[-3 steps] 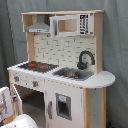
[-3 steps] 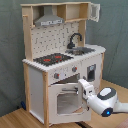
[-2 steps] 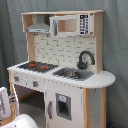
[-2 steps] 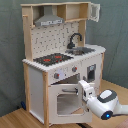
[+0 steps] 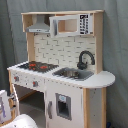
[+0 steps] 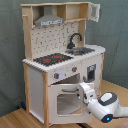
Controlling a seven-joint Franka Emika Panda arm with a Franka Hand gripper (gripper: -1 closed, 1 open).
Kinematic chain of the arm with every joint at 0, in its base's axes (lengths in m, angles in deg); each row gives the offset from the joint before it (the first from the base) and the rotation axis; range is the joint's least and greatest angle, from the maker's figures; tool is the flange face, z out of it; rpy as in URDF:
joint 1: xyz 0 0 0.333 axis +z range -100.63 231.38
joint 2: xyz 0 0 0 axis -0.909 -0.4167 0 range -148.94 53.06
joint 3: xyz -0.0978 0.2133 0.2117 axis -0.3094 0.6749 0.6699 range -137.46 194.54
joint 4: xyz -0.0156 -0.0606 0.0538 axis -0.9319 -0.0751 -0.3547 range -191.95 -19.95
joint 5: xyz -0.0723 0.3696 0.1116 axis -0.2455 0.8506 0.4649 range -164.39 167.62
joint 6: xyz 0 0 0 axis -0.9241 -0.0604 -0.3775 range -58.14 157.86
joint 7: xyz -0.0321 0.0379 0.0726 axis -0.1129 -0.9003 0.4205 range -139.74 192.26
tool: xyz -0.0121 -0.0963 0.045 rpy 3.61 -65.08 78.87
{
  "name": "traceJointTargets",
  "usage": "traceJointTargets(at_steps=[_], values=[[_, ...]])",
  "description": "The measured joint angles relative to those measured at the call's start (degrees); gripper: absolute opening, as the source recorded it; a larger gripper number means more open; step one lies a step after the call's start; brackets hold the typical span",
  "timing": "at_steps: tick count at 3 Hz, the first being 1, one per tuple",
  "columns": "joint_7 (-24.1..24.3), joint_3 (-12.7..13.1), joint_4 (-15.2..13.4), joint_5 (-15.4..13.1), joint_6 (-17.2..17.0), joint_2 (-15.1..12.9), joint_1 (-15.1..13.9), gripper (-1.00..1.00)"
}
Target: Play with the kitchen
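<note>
arm at the oven door, play barely begun

we see the kitchen (image 6: 62,60) standing against a grey curtain, filling the middle of both exterior views. in the second exterior view the gripper (image 6: 84,92) sits at about 5 o'clock of the picture, its white wrist reaching up from the lower right to the right edge of the oven door (image 6: 64,99). the jaws are spread by the door's handle, and we cannot say if they touch it.

we judge the task as early. the oven door looks swung well open in the second exterior view, and in the first exterior view the space under the stovetop (image 5: 39,66) reads as a dark opening at 8 o'clock. the knobs (image 6: 65,72) and the faucet (image 5: 84,59) look untouched, though knob positions are too small to read. opening the door fully, turning knobs or working the faucet all seem left to do.

as for containers: the sink (image 5: 73,74), at 3 o'clock of the stovetop in the first exterior view, shows a metal basin with nothing we can make out inside. the oven cavity looks dark and bare. the upper microwave cabinet (image 5: 70,24) is open in the first exterior view, its inside empty. nothing rests on the burners
</note>
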Motion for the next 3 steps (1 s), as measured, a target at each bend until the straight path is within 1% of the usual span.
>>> traceJointTargets(at_steps=[1,2,3], values=[[0.1,1.4,0.0,0.0,-1.9,0.0,0.7,1.00],[-3.2,-0.7,1.0,-0.3,-5.9,0.0,2.6,1.00],[-7.1,-3.6,4.2,-1.7,-7.4,0.0,2.6,1.00]])
